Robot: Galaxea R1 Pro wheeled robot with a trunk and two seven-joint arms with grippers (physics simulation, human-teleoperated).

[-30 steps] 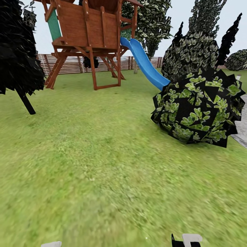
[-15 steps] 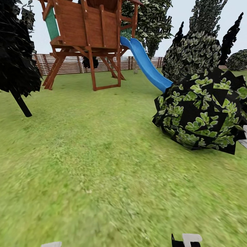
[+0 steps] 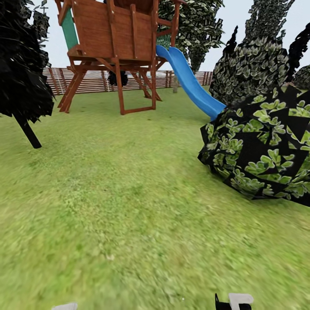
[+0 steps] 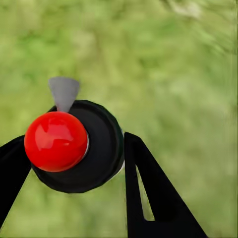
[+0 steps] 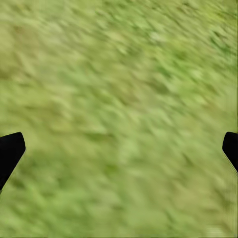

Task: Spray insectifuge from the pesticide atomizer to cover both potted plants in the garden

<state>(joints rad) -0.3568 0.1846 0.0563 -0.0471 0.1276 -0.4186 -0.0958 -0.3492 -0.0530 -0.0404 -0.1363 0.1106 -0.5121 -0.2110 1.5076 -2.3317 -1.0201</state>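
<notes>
Garden lawn, wooden playhouse beyond. Left gripper clenched on pesticide atomizer, long axis toward camera, grey nozzle pointing sideways. Right gripper spread wide, empty.

bright even daylight | no cast shadows | grass blurred (wrist views)

**No legible text**

No words, labels, brands, numbers or signs can be read in any of the views.
</notes>
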